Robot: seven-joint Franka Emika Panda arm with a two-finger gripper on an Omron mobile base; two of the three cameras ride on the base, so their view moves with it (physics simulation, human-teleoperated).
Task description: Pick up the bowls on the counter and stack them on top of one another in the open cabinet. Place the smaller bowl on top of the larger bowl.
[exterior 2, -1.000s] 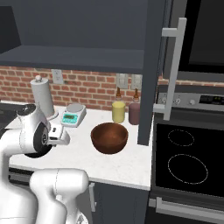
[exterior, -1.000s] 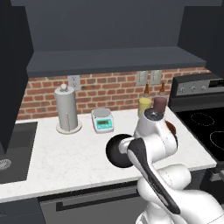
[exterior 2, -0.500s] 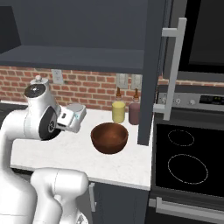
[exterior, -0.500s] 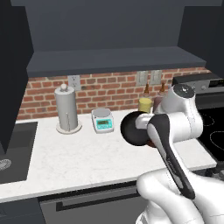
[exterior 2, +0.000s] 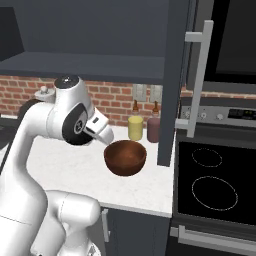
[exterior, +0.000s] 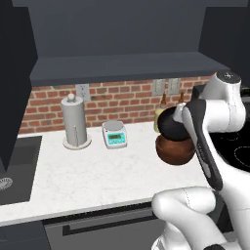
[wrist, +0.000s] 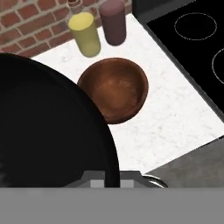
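Bowls — 1 glossy black (wrist: 48, 127), 1 reddish-brown (wrist: 114, 89).

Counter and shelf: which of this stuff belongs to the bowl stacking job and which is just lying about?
Job:
- black bowl, held in the gripper
- brown bowl
- open cabinet
- counter

Lying about:
- yellow jar
- maroon jar
- paper towel roll
- scale
- stove

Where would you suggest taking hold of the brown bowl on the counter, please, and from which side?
Probably the rim of the brown bowl, from above: it stands upright and open, with a thin edge for one finger inside and one outside. The near edge looks freest, since the yellow jar and maroon jar stand behind it.
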